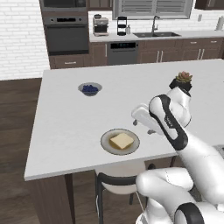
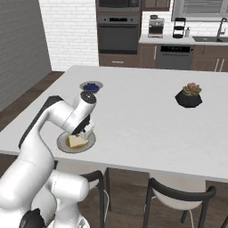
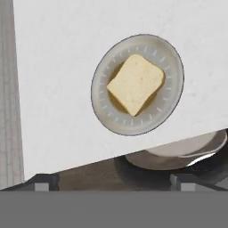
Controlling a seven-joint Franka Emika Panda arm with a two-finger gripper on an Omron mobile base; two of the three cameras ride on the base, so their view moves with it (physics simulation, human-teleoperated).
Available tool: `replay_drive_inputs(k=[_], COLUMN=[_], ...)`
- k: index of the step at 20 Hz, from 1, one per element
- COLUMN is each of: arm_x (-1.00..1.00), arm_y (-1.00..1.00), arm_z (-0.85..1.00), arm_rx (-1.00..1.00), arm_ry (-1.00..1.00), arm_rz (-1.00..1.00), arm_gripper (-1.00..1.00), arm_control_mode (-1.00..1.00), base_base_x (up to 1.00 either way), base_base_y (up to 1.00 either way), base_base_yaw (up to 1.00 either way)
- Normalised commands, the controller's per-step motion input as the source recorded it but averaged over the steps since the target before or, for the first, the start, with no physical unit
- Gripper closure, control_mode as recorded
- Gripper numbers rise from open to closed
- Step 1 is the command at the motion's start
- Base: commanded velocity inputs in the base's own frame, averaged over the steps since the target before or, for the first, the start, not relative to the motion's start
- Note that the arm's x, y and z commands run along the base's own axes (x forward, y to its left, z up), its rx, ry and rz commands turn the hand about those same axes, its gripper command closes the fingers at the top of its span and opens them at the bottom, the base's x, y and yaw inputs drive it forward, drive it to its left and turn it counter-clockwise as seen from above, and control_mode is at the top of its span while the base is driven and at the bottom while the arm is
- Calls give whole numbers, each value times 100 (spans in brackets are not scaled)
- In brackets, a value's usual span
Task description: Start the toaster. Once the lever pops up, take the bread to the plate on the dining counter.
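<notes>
The plate sits on the white counter close to its near edge, toward the near left corner, with a dark-framed chair tucked under that edge below it. The bread lies flat inside the plate, resting within the rim and a little off its middle. The slice is close to square, so it has no clear long axis; in the hand view it is turned so its corners point diamond-wise, one corner aimed at the near counter edge and the opposite one away from it, with the plate rim showing all round it.

The claw hangs above the plate with its jaws wide apart and nothing between them; its two dark fingertips stand at the bottom of the hand view over the counter's near edge, apart from the bread. From the right base view the white hand is over the far side of the plate, partly covering it, and the bread shows below it.

Farther in, toward the left edge of the counter, stands a small bowl of blueberries, well apart from the plate. Toward the right side sits a potted succulent in a dark faceted pot.
</notes>
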Motion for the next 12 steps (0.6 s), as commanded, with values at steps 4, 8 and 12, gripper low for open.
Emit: replay_drive_inputs(k=[4, 8, 12], arm_x=[-51, -30, -22], arm_y=[-15, -3, -4], arm_z=[0, -3, -12], arm_rx=[-11, -8, -1], arm_ry=[-4, -1, 0], arm_rz=[0, 0, 0], arm_gripper=[-100, -100, -100], arm_control_mode=[-100, -100, -100], base_base_x=[0, 0, 0], base_base_y=[0, 0, 0], base_base_yaw=[0, 0, 0])
